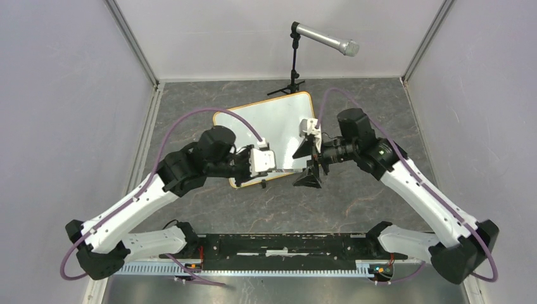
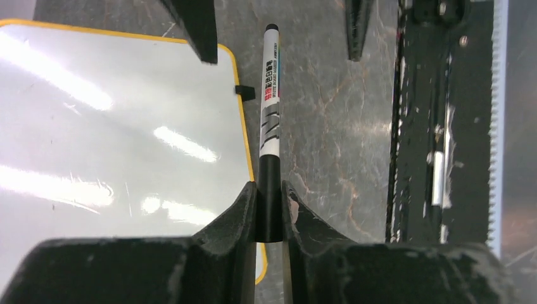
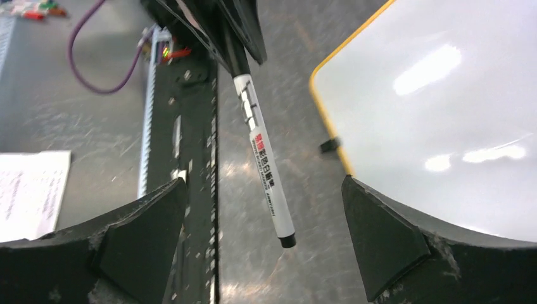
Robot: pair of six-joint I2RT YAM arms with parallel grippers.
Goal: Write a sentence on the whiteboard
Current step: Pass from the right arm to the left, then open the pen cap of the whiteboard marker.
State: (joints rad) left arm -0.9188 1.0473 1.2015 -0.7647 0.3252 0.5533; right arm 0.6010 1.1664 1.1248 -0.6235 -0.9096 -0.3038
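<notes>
The whiteboard (image 1: 272, 120) lies flat on the table, glossy white with an orange rim. No sentence shows on it in any view. My left gripper (image 1: 273, 163) is shut on the black end of a white marker (image 2: 270, 95), which sticks out level beside the board's near edge (image 2: 244, 158). My right gripper (image 1: 308, 163) is open. It faces the marker's free end (image 3: 286, 239), which hangs between its wide-apart fingers (image 3: 380, 240) without touching them. In the right wrist view the board (image 3: 430, 95) is on the right and the left gripper (image 3: 237, 38) is at the top.
A microphone (image 1: 323, 39) on a small black stand (image 1: 293, 69) stands behind the board. A black clip foot (image 2: 244, 92) sits on the board's rim. The black base rail (image 1: 278, 244) runs along the near edge. A sheet of paper (image 3: 28, 190) lies beyond it.
</notes>
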